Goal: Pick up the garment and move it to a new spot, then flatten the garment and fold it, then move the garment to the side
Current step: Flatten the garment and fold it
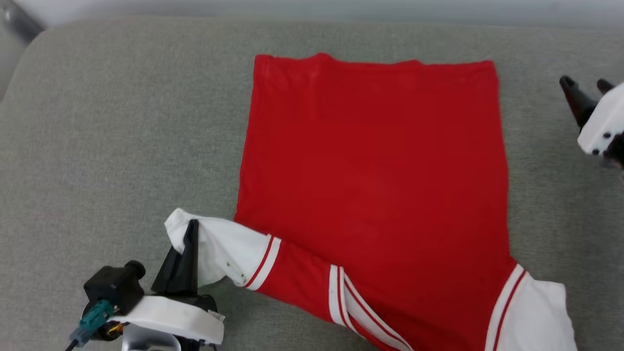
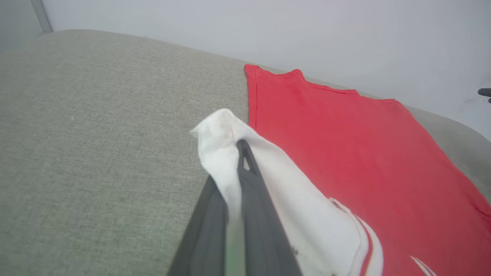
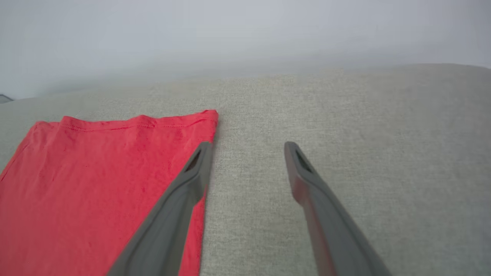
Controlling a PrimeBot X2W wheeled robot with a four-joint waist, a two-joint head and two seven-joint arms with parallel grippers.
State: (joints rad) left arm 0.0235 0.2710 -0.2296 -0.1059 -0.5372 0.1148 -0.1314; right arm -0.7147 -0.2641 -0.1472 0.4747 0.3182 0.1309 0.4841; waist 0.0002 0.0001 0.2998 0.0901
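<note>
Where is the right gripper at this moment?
In the head view the right gripper hangs open at the right edge, over the grey cushion, just right of the far corner of the red jersey, not touching it.

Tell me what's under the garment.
The garment lies flat on the grey cushion, which shows beside it. Anything beneath the cloth is hidden. The left gripper pinches one sleeve.

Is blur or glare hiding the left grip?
No. Head view: soft even light, no glare, garment crisp. Left wrist view: left gripper blurred near the lens, jaws shut on the garment. Right wrist view: right gripper soft-edged, jaws open, background hazy.
</note>
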